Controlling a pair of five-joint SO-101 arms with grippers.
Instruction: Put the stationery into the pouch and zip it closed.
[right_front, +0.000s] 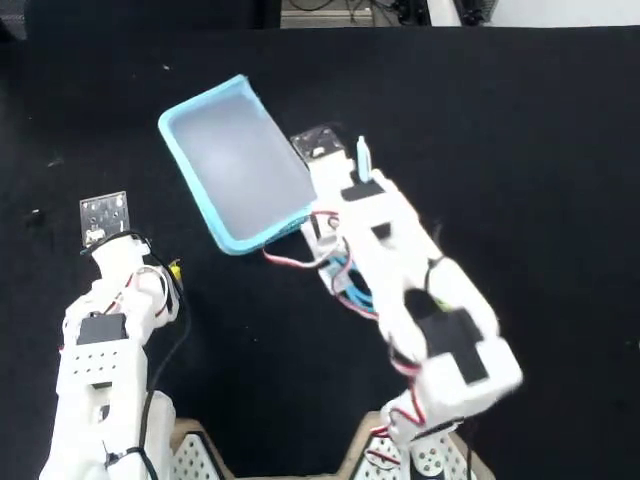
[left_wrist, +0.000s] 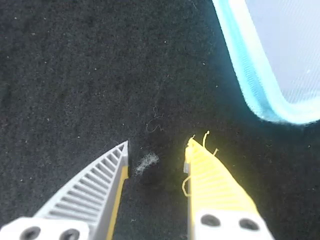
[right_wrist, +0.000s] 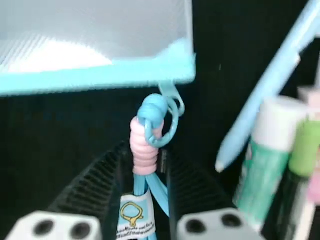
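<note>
Evidently, the task is judged to be at an early stage: the stationery is seen outside the pouch (right_front: 235, 160), which lies flat on the black surface (left_wrist: 75, 75) toward the far middle, its frosted panel looking empty. A pale blue pen (right_wrist: 270, 85), a white-and-green glue stick (right_wrist: 272, 150) and a green-capped item (right_wrist: 306, 145) are grouped just beside one corner of the pouch, near the right arm. The right claw (right_wrist: 145, 150) is closed on the zip's pull cord (right_wrist: 152, 117) — a blue loop with a pink bead — at that same corner, so the zip is taken to be the step in hand. The left claw (left_wrist: 158, 141) is held open with nothing between its jaws, low over bare surface near another corner of the pouch. Everything is therefore left to be done: each item is to be put in, and the zip drawn shut. Whether the zip is open or shut at present cannot be told — its teeth are not made out in any view. In the high view most of the stationery is hidden beneath the right arm, with just the pen's end seen past it. In the right wrist view the items are cut off at the edge, so they cannot be counted, and the green-capped item cannot be identified with certainty.
</note>
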